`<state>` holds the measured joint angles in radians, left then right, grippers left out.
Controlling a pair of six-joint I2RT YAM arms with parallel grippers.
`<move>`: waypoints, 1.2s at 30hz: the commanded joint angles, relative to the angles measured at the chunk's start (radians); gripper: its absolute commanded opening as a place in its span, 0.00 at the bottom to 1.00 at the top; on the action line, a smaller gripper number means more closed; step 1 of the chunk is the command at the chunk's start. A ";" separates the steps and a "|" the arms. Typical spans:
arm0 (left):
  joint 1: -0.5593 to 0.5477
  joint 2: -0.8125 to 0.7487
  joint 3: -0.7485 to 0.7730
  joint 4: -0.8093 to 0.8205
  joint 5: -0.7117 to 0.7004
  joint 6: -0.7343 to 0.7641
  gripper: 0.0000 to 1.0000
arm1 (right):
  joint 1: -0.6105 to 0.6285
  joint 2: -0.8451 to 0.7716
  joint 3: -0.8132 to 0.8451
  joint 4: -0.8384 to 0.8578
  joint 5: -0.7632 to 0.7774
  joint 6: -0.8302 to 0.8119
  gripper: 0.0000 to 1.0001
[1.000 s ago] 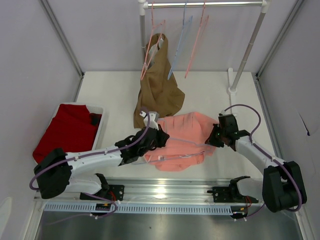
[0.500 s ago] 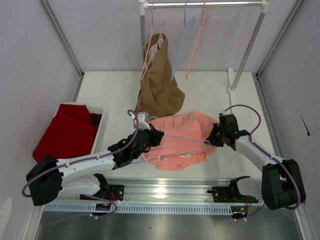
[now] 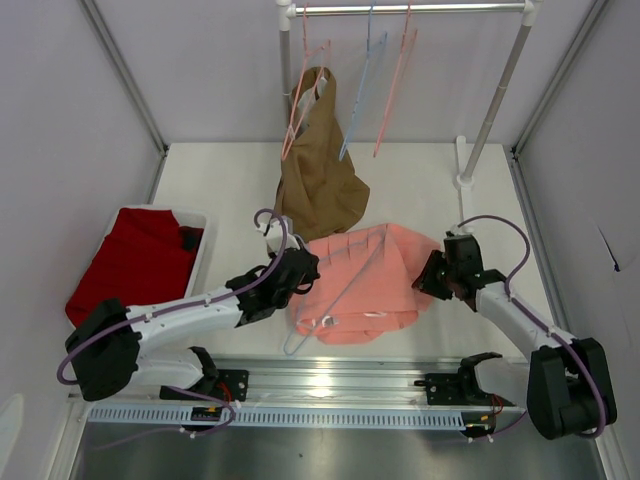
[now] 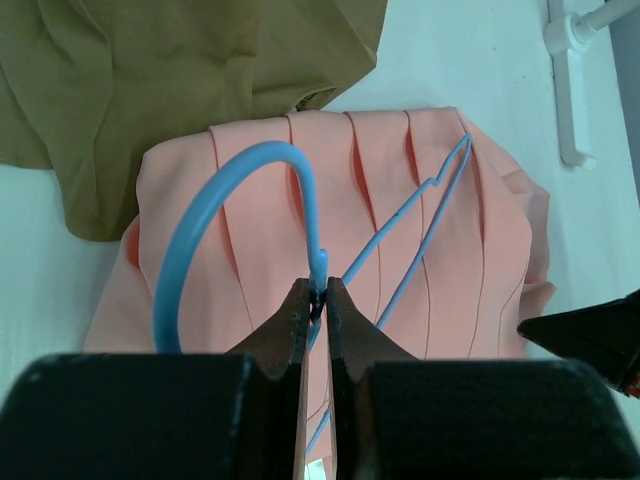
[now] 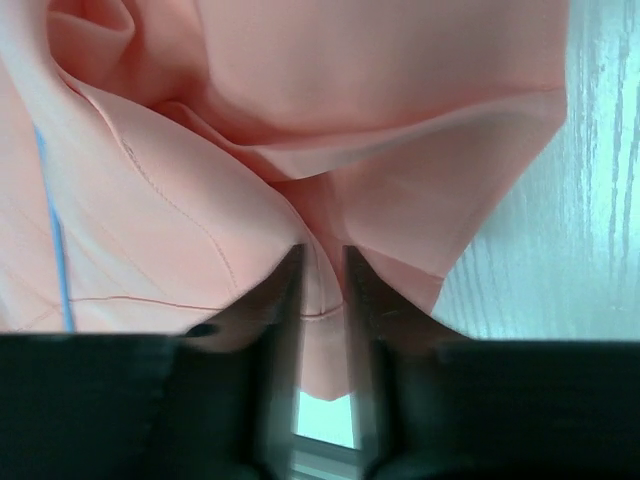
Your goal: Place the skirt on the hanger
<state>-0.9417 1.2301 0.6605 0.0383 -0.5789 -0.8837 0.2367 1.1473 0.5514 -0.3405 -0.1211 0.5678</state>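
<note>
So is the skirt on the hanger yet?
Not yet. Done: the hanger lies on top of the skirt on the table. In hand: the left gripper pinches its hook's base; the right gripper straddles a skirt fold. Left: getting the skirt onto the hanger.

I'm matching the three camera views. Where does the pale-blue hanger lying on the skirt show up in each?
Top external: the hanger lies diagonally across the skirt, centre.
Left wrist: the hanger at centre, neck pinched between the fingers.
Right wrist: the hanger, a thin blue line at left.
Shared landmark: the skirt.
</note>
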 commanded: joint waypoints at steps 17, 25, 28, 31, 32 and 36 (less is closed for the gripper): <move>0.007 0.019 -0.018 0.058 0.013 0.098 0.00 | 0.482 -0.207 0.064 -0.146 0.216 0.035 0.28; 0.006 0.035 0.002 0.054 0.016 0.103 0.00 | 0.694 -0.009 0.114 -0.062 0.288 0.029 0.27; 0.007 0.042 0.008 0.055 0.019 0.107 0.00 | 0.713 0.055 0.127 -0.026 0.278 0.012 0.28; 0.007 0.049 0.017 0.055 0.019 0.112 0.00 | 0.719 0.110 0.143 0.004 0.273 -0.006 0.28; 0.007 0.051 0.022 0.055 0.019 0.112 0.00 | 0.719 0.123 0.148 0.006 0.278 -0.017 0.29; 0.007 0.057 0.025 0.058 0.022 0.115 0.00 | 0.720 0.186 0.180 0.015 0.291 -0.040 0.31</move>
<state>-0.9398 1.2720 0.6579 0.1062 -0.5644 -0.8131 0.9516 1.3025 0.6720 -0.3729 0.1322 0.5632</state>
